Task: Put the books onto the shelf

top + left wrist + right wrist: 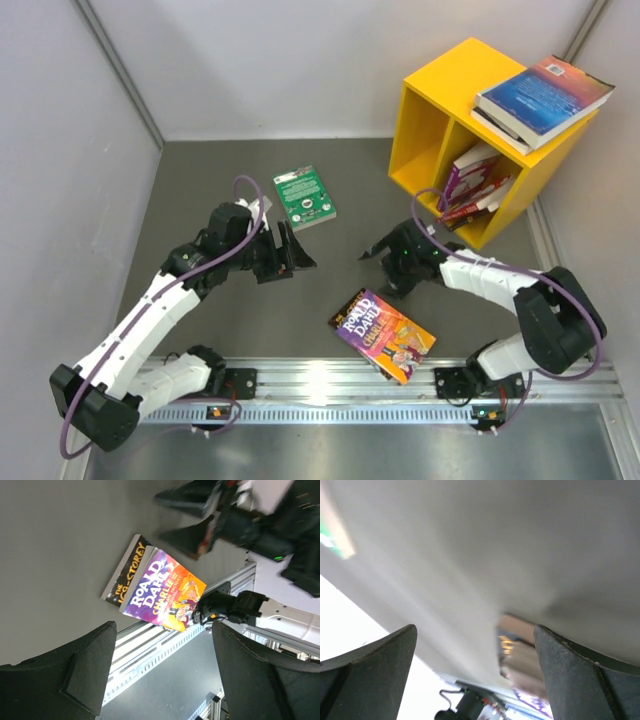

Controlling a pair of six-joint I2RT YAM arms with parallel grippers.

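Top view and left wrist show Storey book (125,572) under Dahl book (162,592); left tool (296,254), right tool (376,272) released.

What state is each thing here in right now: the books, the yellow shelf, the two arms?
Green book: flat on the table, untouched.
Roald Dahl book: flat, cover up, stacked on a Storey book.
Yellow shelf: one compartment holds leaning books, the other looks empty.
Blue book stack: lying on the shelf's top.
Left end effector: open, empty.
Right end effector: open, empty.
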